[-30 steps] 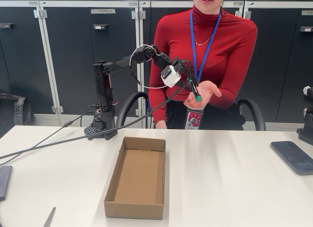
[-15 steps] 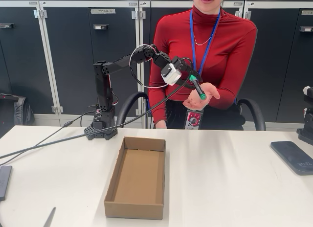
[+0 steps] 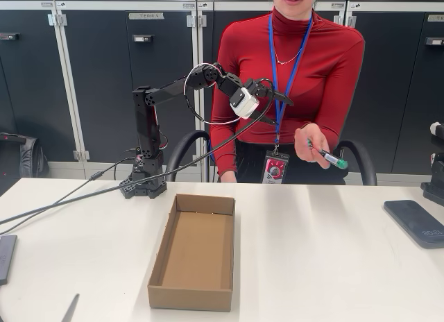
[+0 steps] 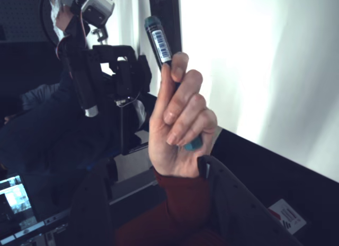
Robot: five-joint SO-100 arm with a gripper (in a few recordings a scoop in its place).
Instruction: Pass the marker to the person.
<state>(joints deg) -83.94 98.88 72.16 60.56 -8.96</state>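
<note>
Beyond the open, empty claw (image 3: 277,100), the person's hand (image 3: 309,143) grips the marker (image 3: 331,158); wrist view shows its barcode.

One marker (image 3: 331,157), held in one hand (image 3: 309,143) of the one person (image 3: 291,72) at twelve o'clock. One robot arm (image 3: 149,128) with one gripper (image 3: 276,107). One cardboard box (image 3: 194,251) at six o'clock, one phone (image 3: 416,223) at three o'clock, and one thin grey pointed object (image 3: 70,309) at seven o'clock.

marker (image 3: 332,159) green | person (image 3: 298,65) red top, blue lanyard | box (image 3: 194,252) brown
</note>
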